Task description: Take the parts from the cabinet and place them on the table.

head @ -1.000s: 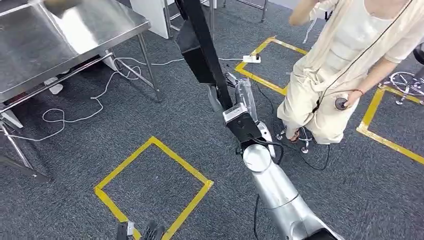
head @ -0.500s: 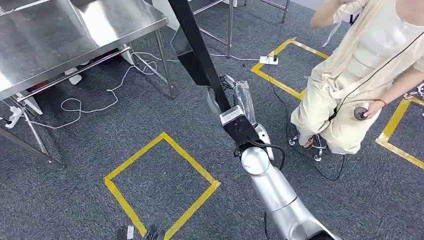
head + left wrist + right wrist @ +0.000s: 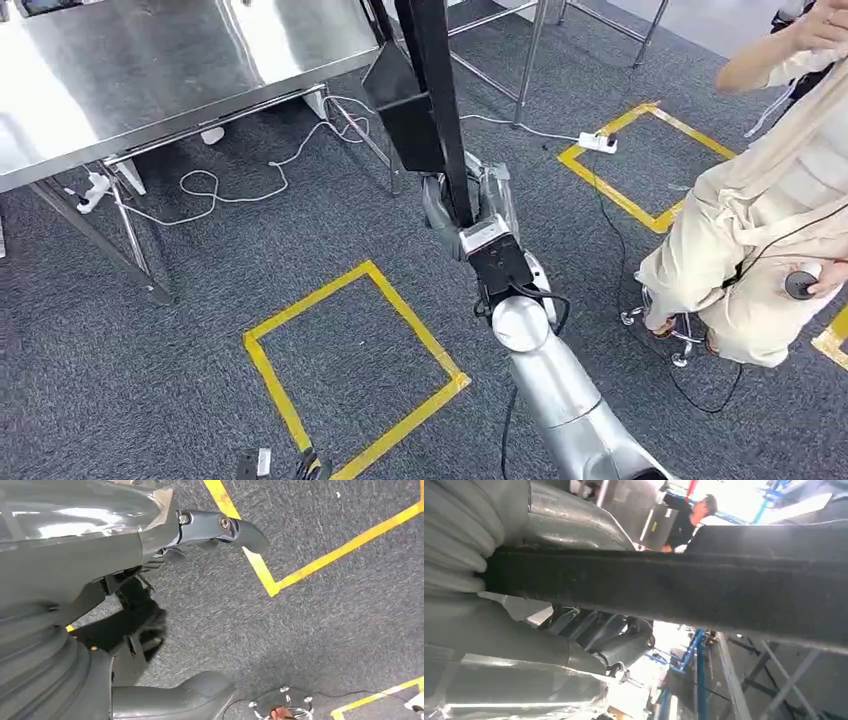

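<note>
Fingers (image 3: 594, 635) wrapped round long black part (image 3: 435, 90) | right hand (image 3: 470, 205) gripping

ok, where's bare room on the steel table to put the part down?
The steel table top is bare except for dark items at its far left edge, up to the edge nearest the right robot hand holding the long black part. Crowded underneath: cables by its legs. The person stands off to the right.

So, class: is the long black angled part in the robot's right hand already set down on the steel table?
No. The right hand holds the long black angled part upright above the carpet, beside the steel table.
</note>
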Tool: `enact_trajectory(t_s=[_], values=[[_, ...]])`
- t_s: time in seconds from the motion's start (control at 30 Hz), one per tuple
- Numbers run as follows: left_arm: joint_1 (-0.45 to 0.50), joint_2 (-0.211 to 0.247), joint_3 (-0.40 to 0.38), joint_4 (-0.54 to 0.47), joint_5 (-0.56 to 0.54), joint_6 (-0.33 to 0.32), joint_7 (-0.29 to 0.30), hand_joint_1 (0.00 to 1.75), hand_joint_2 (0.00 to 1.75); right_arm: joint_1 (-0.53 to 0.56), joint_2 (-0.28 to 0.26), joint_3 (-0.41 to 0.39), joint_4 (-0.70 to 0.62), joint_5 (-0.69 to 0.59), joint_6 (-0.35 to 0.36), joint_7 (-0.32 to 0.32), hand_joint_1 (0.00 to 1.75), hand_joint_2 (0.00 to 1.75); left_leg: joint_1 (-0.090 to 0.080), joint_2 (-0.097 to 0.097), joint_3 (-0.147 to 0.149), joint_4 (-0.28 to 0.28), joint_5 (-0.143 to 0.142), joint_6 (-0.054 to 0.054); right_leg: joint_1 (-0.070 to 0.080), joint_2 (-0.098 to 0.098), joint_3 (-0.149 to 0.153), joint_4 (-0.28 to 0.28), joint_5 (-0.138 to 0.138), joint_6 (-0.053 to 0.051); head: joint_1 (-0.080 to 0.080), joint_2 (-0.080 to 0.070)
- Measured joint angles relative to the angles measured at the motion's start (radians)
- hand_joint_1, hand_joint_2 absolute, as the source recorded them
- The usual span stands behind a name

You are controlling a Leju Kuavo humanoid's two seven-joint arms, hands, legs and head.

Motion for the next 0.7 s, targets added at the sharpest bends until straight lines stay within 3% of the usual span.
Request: enact_trajectory(t_s=[0.07,0.13,0.2,0.27,0.3,0.33,0.37,0.4,0.47,0.5,0.63,0.67,0.7], values=[[0.0,0.0,0.0,0.0,0.002,-0.001,0.005,0.0,1.75,0.006,0.001,-0.003,-0.011,0.0,0.0,0.014,1.75,1.75,-0.001,0.0,-0.008,0.005,-0.003,-0.004,0.0,-0.001,0.002,-0.008,0.004,-0.02,-0.001,0.0],[0.002,0.0,0.0,0.0,0.006,-0.002,0.007,0.0,1.75,0.008,0.001,-0.007,-0.018,-0.001,0.001,0.019,1.75,1.75,0.002,0.0,-0.008,0.005,-0.005,-0.008,0.002,-0.001,0.002,-0.01,0.005,-0.03,0.0,0.0],[0.0,0.0,0.0,0.0,0.008,-0.008,0.007,0.0,1.75,0.008,0.003,-0.01,-0.026,-0.001,0.006,0.021,1.75,1.75,0.005,0.031,-0.024,0.049,-0.039,-0.024,-0.007,-0.002,0.008,-0.012,0.003,-0.045,-0.004,0.0],[0.0,0.0,0.0,0.0,0.01,-0.009,0.007,0.0,1.75,0.008,0.003,-0.01,-0.029,-0.001,0.009,0.021,1.75,1.75,0.014,0.048,-0.1,0.206,-0.117,-0.037,-0.006,-0.003,0.01,-0.012,0.0,-0.049,-0.004,0.0],[0.0,0.0,0.0,0.0,0.01,-0.009,0.007,0.0,1.75,0.01,0.003,-0.01,-0.029,-0.001,0.009,0.021,1.75,1.75,0.017,0.05,-0.141,0.281,-0.143,-0.04,-0.005,-0.005,0.01,-0.012,-0.001,-0.05,-0.004,0.0],[0.001,0.0,0.0,0.0,0.01,-0.009,0.007,0.0,1.75,0.012,0.003,-0.011,-0.029,-0.001,0.009,0.021,1.75,1.75,0.019,0.052,-0.169,0.327,-0.147,-0.043,-0.005,-0.005,0.01,-0.012,-0.001,-0.05,-0.004,0.0],[0.001,0.0,0.0,0.0,0.01,-0.009,0.007,0.0,1.75,0.014,0.003,-0.011,-0.029,-0.001,0.009,0.023,1.75,1.75,0.02,0.052,-0.169,0.315,-0.127,-0.042,-0.005,-0.006,0.012,-0.012,-0.002,-0.051,-0.004,0.0],[0.001,0.0,0.0,0.0,0.011,-0.009,0.007,0.0,1.75,0.014,0.003,-0.011,-0.029,-0.001,0.009,0.023,1.75,1.75,0.02,0.052,-0.14,0.248,-0.081,-0.039,-0.005,-0.005,0.014,-0.012,-0.003,-0.051,-0.004,0.0],[-0.001,0.0,0.0,0.0,0.011,-0.011,0.007,0.0,1.75,0.013,0.004,-0.011,-0.033,-0.001,0.011,0.023,1.75,1.75,0.018,0.054,-0.038,0.049,0.012,-0.022,-0.003,-0.005,0.021,-0.012,-0.005,-0.052,-0.004,0.0],[-0.004,0.001,0.0,0.0,0.012,-0.012,0.007,0.0,1.75,0.012,0.005,-0.011,-0.035,-0.001,0.013,0.023,1.75,1.75,0.01,0.065,-0.019,0.009,0.0,-0.013,0.002,-0.005,0.022,-0.013,-0.007,-0.047,-0.003,0.0],[-0.003,0.001,0.0,0.0,0.014,-0.015,0.007,0.0,1.75,0.01,0.007,-0.013,-0.036,-0.001,0.021,0.027,1.75,1.75,0.001,0.054,-0.018,0.003,0.002,-0.001,-0.001,-0.011,0.026,-0.024,-0.006,-0.031,-0.004,0.0],[-0.004,0.0,0.0,0.0,0.014,-0.015,0.007,0.0,1.75,0.008,0.008,-0.014,-0.038,-0.001,0.022,0.029,1.75,1.75,0.014,0.052,-0.001,-0.022,0.017,0.007,0.009,-0.011,0.019,-0.019,-0.011,-0.024,-0.002,0.0],[-0.004,-0.003,0.0,0.0,0.014,-0.016,0.005,0.0,1.75,0.006,0.008,-0.016,-0.039,-0.001,0.023,0.031,1.75,1.75,0.011,0.052,0.008,-0.032,0.019,0.008,0.004,-0.01,0.014,0.004,-0.021,-0.024,-0.001,0.0]])
